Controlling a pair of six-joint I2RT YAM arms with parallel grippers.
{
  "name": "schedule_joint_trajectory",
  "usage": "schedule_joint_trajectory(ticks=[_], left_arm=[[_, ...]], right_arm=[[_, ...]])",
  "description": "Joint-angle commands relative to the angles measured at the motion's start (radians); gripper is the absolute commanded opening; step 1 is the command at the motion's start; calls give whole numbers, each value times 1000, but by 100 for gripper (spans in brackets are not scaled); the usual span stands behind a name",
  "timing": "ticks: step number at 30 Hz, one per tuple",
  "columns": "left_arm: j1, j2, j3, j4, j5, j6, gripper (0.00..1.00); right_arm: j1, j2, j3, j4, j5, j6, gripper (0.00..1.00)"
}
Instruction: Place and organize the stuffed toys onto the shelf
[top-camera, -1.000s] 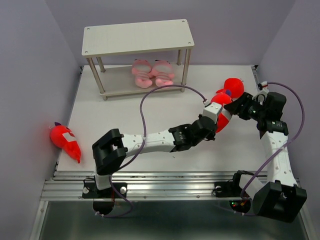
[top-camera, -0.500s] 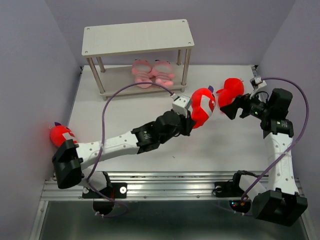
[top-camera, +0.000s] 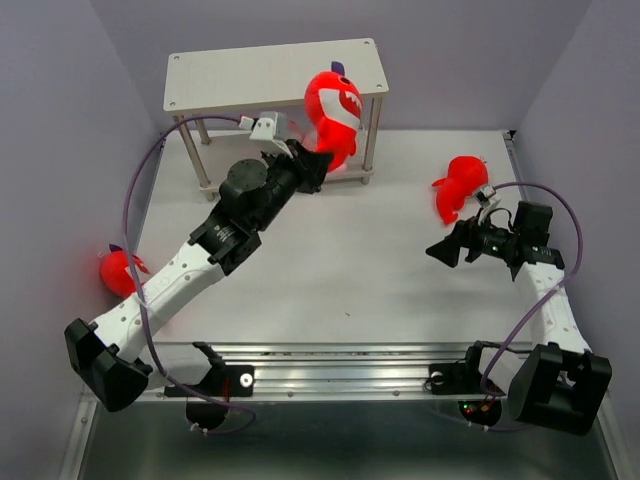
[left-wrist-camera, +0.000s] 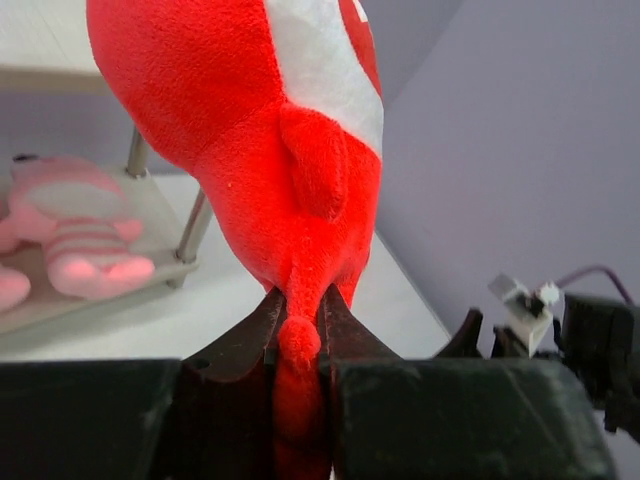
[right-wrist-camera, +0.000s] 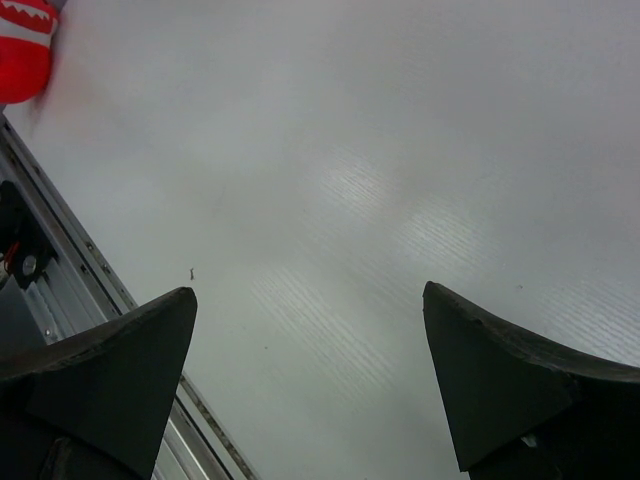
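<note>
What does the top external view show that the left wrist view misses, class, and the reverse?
Top external only: the left-edge shark and the right-side shark lying on the table. Left wrist only: a pink striped toy on the lower level of the shelf. Both: the held shark and the shelf.

Red shark (left-wrist-camera: 230, 150): short-pile plush cloth; shelf (top-camera: 240, 75): matt pale boards, glossy metal legs (left-wrist-camera: 194, 227); table (right-wrist-camera: 380, 120): smooth, faintly ribbed, matt white.
</note>
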Motion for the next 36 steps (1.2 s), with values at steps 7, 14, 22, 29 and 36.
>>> schedule_joint_trajectory(ticks=[7,14,22,29,36], left_arm=[[227,273,419,104,151,-87,0],[324,535,674,67,161,-210,0],[352,751,922,13,153,-323,0],[350,787,915,25,158,-385,0],[347,741,818,67,159,-432,0]], right_arm=[[5,-7,-5,56,-30,-54,100],[5,-4,-3,56,-22,-54,100],[5,-8,-3,56,-10,-55,100],[5,-8,-2,56,-9,-55,100],[5,1,0,56,-7,-59,100]])
